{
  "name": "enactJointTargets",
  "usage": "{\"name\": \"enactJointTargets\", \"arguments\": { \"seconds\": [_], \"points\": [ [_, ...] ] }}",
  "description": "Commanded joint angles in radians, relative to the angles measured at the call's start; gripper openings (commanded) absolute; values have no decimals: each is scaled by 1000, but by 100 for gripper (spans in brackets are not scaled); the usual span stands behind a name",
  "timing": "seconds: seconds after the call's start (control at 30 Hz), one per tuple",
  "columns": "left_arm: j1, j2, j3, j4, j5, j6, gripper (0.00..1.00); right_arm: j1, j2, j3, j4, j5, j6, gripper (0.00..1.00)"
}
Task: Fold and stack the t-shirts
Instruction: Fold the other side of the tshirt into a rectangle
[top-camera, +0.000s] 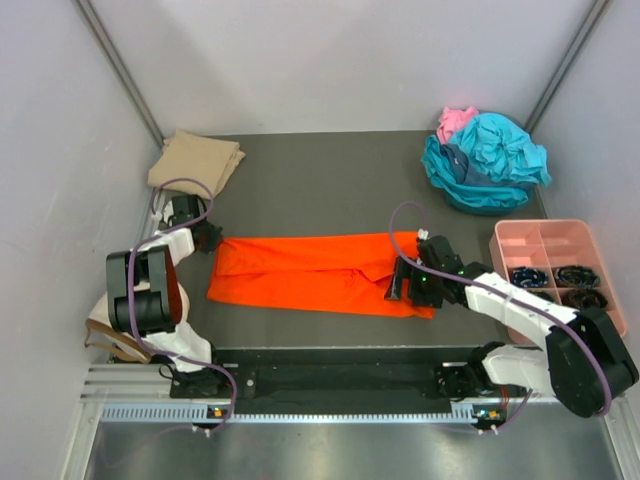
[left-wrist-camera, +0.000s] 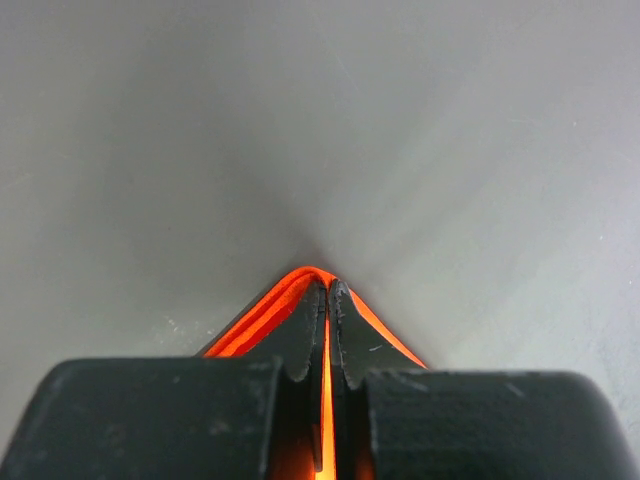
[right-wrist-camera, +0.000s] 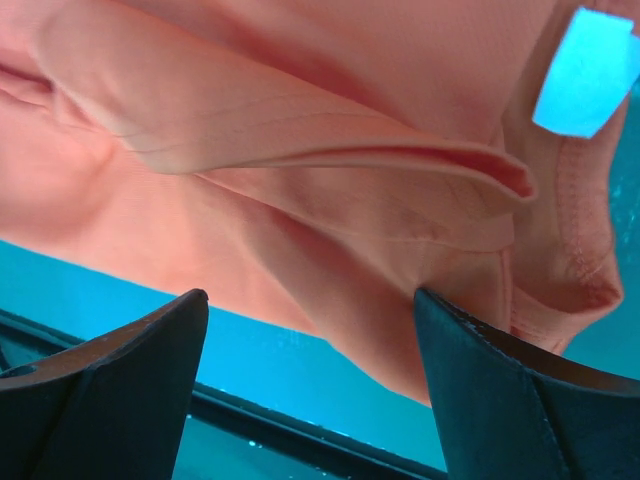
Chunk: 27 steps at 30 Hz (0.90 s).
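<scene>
— What sits at the far left?
— A folded tan cloth t-shirt (top-camera: 195, 160), at the back of the dark table (top-camera: 320, 180).
— And the left gripper (left-wrist-camera: 328, 292)?
— Pinched tight on the left edge of the bright orange cloth t-shirt (top-camera: 310, 272), which lies as a long band across the middle.
— The right gripper (top-camera: 402, 284)?
— Jaws spread wide at that shirt's right end. Behind it, far right, is a heap of teal and pink cloth t-shirts (top-camera: 488, 160).

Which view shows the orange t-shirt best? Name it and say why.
Top external: the whole orange t-shirt shows, laid flat. Left wrist shows only a thin edge pinched in the shut left gripper; right wrist shows close-up folds beyond the open right gripper.
</scene>
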<state>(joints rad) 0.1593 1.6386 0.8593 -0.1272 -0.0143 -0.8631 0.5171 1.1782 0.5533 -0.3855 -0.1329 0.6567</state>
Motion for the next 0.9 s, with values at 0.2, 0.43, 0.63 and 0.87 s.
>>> {"name": "enactJointTargets", "arguments": {
  "seconds": [0.2, 0.43, 0.63, 0.87],
  "points": [
    [3, 27, 46, 51, 2, -13, 0, 9, 29, -78, 60, 29, 55, 86],
    [5, 44, 72, 44, -21, -7, 0, 8, 43, -96, 63, 41, 63, 87],
    [5, 53, 110, 37, -26, -10, 0, 9, 40, -99, 59, 42, 63, 87],
    [6, 67, 158, 32, -18, -10, 0, 9, 41, -102, 60, 44, 63, 87]
  ]
}}
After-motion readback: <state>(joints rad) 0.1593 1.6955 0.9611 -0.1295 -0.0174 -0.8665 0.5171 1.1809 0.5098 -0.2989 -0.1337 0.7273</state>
